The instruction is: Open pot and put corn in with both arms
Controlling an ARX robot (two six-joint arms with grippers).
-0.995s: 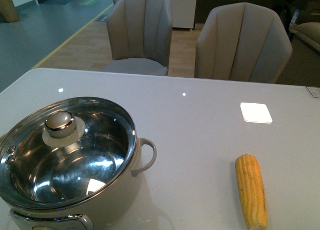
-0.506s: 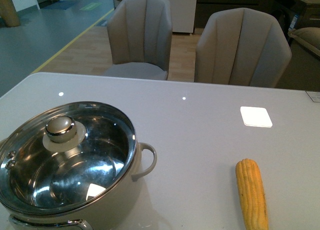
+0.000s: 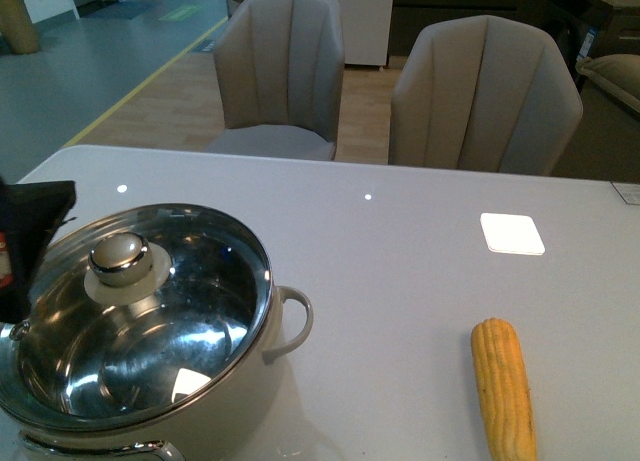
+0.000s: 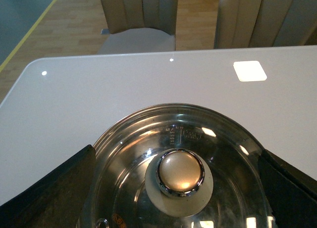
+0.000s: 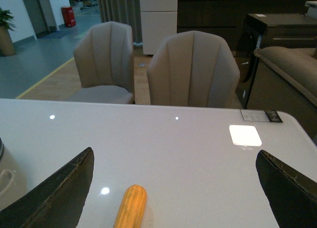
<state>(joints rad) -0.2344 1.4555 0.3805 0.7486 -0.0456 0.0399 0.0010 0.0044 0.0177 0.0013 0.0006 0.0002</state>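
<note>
On the pale table (image 3: 400, 231), toward the robot's left, sits the pot (image 3: 245, 386) with its glass lid (image 3: 200, 311) seated in the rim, so opening it is not yet done. The corn (image 3: 503, 386) lies bare on the tabletop well apart to the right, its length running away from the robot.

From where I stand, the left gripper (image 4: 174, 151) hangs over the lid with its jaws spread wide and nothing between them. Its wrist view looks forward at a slant over the beige knob (image 4: 181, 172), which sits roughly centred between the two fingers. The right gripper (image 5: 173, 153) is equally wide open and empty, facing the table with the cob just ahead of it, a little off to one side.

I'd judge the lid to be rigid, fairly weighty and breakable, with slick glass and a polished steel band that offer no hold. The knob is the only sensible place to take it. Its domed top with a shiny collar looks slippery, so the fingers should close low on its waist, and the lid should come up level so it does not catch the rim.

The cob looks light and stiff, and the kernel rows should give some bite. It is round and may roll, so I'd pinch it across the middle.
</note>
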